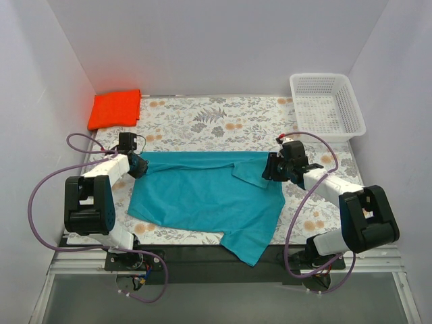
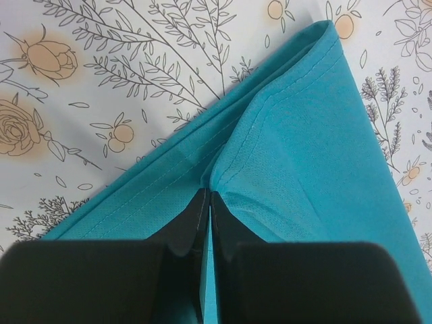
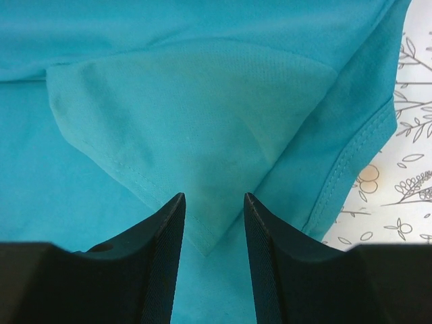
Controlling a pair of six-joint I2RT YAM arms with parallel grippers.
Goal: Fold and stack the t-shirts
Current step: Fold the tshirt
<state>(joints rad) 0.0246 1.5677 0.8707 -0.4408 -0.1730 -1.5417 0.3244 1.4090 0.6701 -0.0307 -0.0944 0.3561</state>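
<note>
Starting at the left of the top view, we see a folded orange-red fabric t-shirt [image 1: 115, 108] lying at about 10 o'clock on the flower-printed table [image 1: 202, 121], close to the left wall and well apart from everything else. Nearer, at 9 o'clock, the left gripper [image 2: 206, 199] sits low on the left edge of the teal knit t-shirt [image 1: 202, 196]. In its wrist view the two black fingers [image 2: 189, 229] are pressed together, with a raised ridge of the teal cloth pinched between them just inside the stitched hem. The teal knit t-shirt is spread across the middle of the table from 9 o'clock to 3 o'clock (a flap lies turned back near its right end). Its lowest corner, at about 6 o'clock, reaches over the black strip [image 1: 189, 253] along the near edge. At 3 o'clock the right gripper [image 3: 212, 209] is at that right end. Its fingers stand apart with the corner of a hemmed flap lying between them, and we cannot tell whether they touch the cloth. At 2 o'clock a white plastic mesh basket [image 1: 327, 104] stands in the far right corner, apart from the shirt.
</note>
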